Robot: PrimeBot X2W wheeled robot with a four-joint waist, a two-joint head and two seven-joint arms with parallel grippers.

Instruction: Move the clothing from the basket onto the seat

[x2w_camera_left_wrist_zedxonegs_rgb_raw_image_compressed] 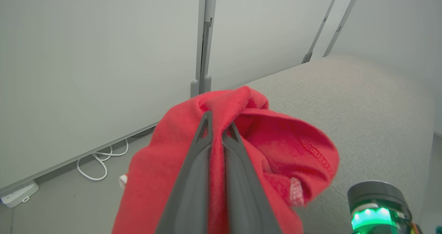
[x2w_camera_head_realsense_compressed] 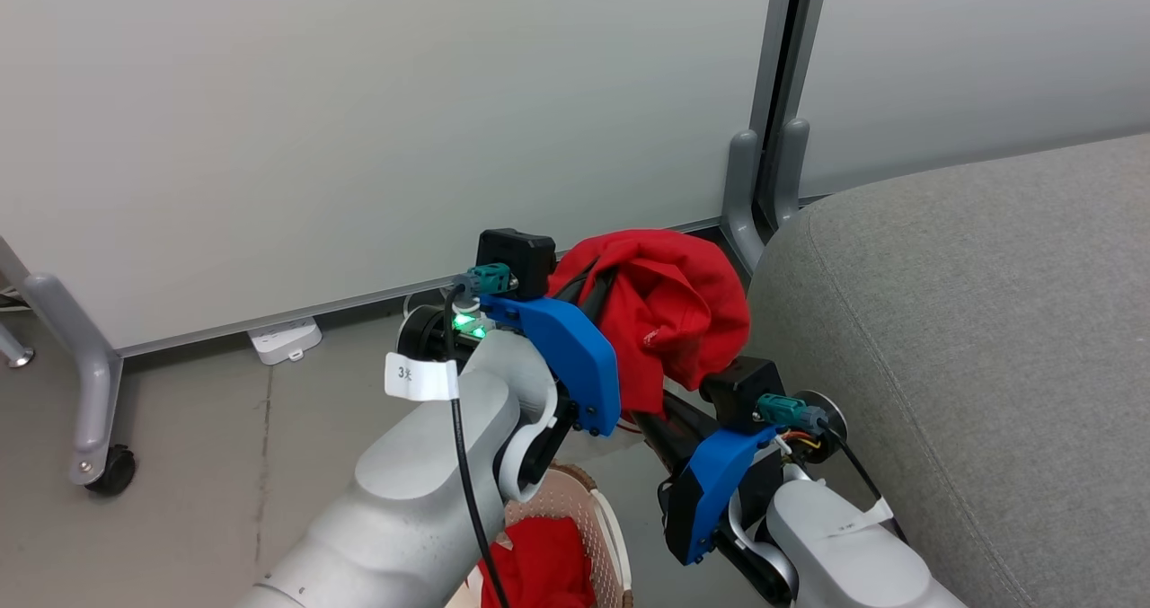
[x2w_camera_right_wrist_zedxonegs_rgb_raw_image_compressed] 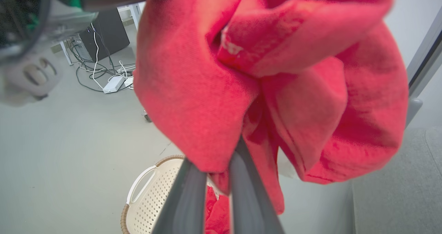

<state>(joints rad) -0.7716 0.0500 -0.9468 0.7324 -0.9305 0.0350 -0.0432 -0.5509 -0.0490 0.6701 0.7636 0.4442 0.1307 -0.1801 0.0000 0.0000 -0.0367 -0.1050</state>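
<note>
- The left claw (x2w_camera_left_wrist_zedxonegs_rgb_raw_image_compressed: 218,123) is clamped on the garment (x2w_camera_head_realsense_compressed: 674,312). Its two dark fingers lie nearly together with a fold of red cloth pinched between them, and more cloth is draped over both sides.
- The right claw (x2w_camera_right_wrist_zedxonegs_rgb_raw_image_compressed: 214,158) grips the same garment lower down. Its fingers stand close together with a strip of red cloth between them, and the hanging folds cover their tips.
- The garment is bunched into a loose red bundle between the two claws and held in the air, clear of the floor (x2w_camera_head_realsense_compressed: 225,446).
- In the left wrist view a small pale piece of trim shows on the inside of a fold.
- The seat (x2w_camera_head_realsense_compressed: 970,348), a broad grey cushion with a rounded edge, lies to the robot's right. The garment hangs just beside that edge, not resting on it.
- The basket (x2w_camera_right_wrist_zedxonegs_rgb_raw_image_compressed: 152,189) stands on the floor below the arms. It is cream and perforated, with a brown rim and a white handle.
- The second garment (x2w_camera_head_realsense_compressed: 539,559), also red, lies crumpled inside the basket.
- Pale wall panels (x2w_camera_head_realsense_compressed: 359,123) stand behind, joined by a grey upright post near the seat's corner.
- A white power strip (x2w_camera_head_realsense_compressed: 286,339) and looped white cables (x2w_camera_left_wrist_zedxonegs_rgb_raw_image_compressed: 100,161) lie on the floor at the foot of the panels.
- A grey leg on a black caster (x2w_camera_head_realsense_compressed: 85,392) stands at the far left.
</note>
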